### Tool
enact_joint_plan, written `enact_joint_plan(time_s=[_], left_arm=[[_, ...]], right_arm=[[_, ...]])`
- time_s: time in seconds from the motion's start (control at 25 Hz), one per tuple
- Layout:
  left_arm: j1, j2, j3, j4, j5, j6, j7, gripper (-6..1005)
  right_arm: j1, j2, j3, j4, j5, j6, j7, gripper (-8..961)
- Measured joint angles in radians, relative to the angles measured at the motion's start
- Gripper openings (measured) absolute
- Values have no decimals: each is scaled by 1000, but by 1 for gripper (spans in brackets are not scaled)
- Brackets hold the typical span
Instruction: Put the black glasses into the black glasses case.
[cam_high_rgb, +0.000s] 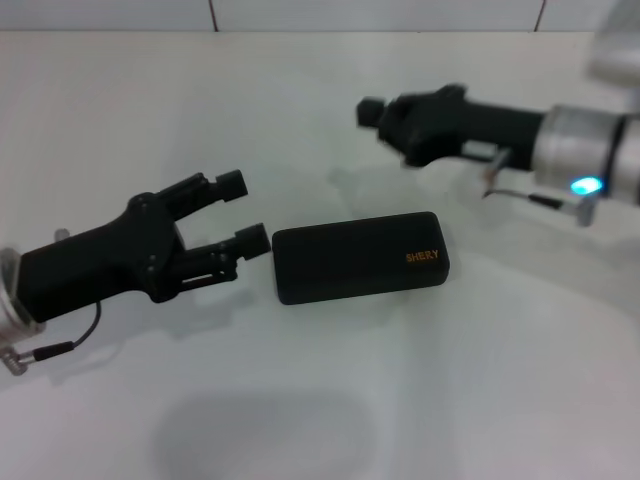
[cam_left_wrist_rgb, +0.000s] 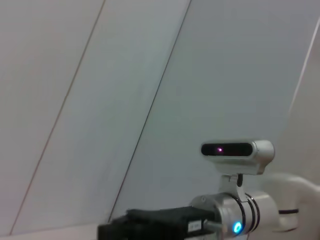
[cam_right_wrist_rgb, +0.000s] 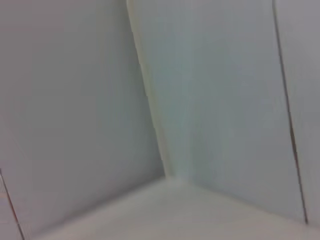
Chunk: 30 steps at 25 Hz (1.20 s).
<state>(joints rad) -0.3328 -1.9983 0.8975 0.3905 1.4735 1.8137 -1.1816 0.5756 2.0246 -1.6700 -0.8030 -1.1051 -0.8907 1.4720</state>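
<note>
The black glasses case (cam_high_rgb: 360, 257) lies shut on the white table in the head view, its orange lettering toward its right end. My left gripper (cam_high_rgb: 243, 211) is open just left of the case's left end, the nearer fingertip (cam_high_rgb: 255, 240) well above the table, with nothing between the fingers. My right gripper (cam_high_rgb: 372, 112) hovers above the table behind the case and points left. The black glasses are out of view. The left wrist view shows my right arm (cam_left_wrist_rgb: 240, 215) with its blue light. The right wrist view shows only walls and a strip of the table.
A white table (cam_high_rgb: 330, 400) stretches around the case. A tiled wall (cam_high_rgb: 300, 15) runs along its far edge. A thin cable (cam_high_rgb: 520, 195) hangs under my right wrist.
</note>
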Motion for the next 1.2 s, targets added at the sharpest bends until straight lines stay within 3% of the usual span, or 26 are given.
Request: enact_joint_plan(time_s=[0.12,0.36,0.56,0.88,1.0,1.2], left_arm=[[3,0,-20,0,-1,36,-9,888],[6,18,-24,5,4,119,-57,888],[17,32,16,46,51,184,-54,888],[61,25,25,88,88,184,23,888],[63,25,26,88,89,183,35,888],[57,26,23,88,90,181,37,888]], right_arm=[[-14,-15,162,38,-21,-210,-2,82],[-59,-76,409,54,-217,-666,-19,229],[-90,-90,519,110,-401,-932,-130,341],[-116,-69,560,231,-437,-1043,-276,616],[-117,-64,561,233,-441,-1045,-279,839],[-111,-60,562,234,-440,-1046,-280,837]])
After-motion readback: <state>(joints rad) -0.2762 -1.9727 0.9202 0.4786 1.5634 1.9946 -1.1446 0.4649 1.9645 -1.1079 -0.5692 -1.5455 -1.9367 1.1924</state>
